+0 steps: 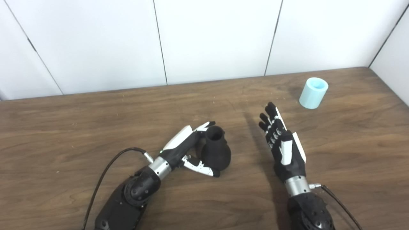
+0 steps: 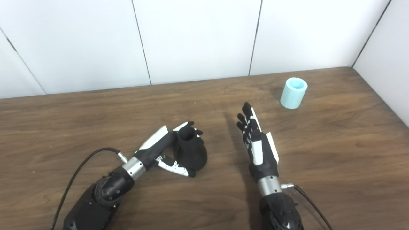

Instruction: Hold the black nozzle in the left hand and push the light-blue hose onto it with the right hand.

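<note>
The black nozzle (image 1: 218, 150) stands upright on the wooden table (image 1: 96, 127), bulbous at the base with its open neck on top. My left hand (image 1: 183, 147) is open and cups it from the left. Its nearly straight fingers reach behind the neck and its thumb lies along the front of the base. The light-blue hose (image 1: 313, 93), a short hollow cylinder, stands on end at the far right of the table. My right hand (image 1: 282, 143) hovers open to the right of the nozzle, fingers straight and pointing away from me, well short of the hose.
White wall panels (image 1: 207, 38) rise just behind the table's far edge, and a side wall (image 1: 396, 64) closes the right corner. A black cable (image 1: 105, 172) loops from my left wrist over the table.
</note>
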Controlling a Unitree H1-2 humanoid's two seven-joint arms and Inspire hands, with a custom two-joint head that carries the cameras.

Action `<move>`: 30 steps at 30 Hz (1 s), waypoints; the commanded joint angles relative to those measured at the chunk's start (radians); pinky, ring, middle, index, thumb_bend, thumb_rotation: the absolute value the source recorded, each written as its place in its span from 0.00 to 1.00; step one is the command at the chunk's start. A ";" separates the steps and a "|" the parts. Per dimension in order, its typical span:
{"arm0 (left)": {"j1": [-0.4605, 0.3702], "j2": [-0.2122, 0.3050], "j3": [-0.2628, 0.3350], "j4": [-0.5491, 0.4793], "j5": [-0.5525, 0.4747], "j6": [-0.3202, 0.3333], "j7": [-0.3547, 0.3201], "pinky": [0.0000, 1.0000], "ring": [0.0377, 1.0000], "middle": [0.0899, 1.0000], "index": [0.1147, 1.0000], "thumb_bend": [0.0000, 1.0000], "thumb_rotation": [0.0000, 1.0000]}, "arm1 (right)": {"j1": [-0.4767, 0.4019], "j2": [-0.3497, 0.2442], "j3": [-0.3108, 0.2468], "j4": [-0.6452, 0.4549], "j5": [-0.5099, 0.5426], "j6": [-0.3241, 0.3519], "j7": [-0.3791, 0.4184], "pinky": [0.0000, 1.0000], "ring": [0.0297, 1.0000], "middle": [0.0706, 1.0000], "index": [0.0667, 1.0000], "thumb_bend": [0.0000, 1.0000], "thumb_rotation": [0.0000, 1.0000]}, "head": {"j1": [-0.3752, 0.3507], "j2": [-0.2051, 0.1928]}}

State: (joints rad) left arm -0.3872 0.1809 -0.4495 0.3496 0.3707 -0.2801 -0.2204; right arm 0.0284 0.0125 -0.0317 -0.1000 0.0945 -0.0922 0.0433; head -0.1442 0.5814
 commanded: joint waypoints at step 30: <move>0.132 0.099 -0.062 0.237 0.087 0.084 0.000 1.00 0.99 0.78 0.41 0.52 0.06 | 0.018 0.020 0.010 0.099 -0.014 -0.118 -0.006 0.95 0.96 1.00 1.00 0.70 1.00 | -0.080 -0.116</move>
State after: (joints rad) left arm -0.4048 0.1871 -0.4765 0.3750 0.3732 -0.2888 -0.1876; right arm 0.0254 0.0138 -0.0302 -0.0854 0.0838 -0.1390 0.0402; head -0.2255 0.4648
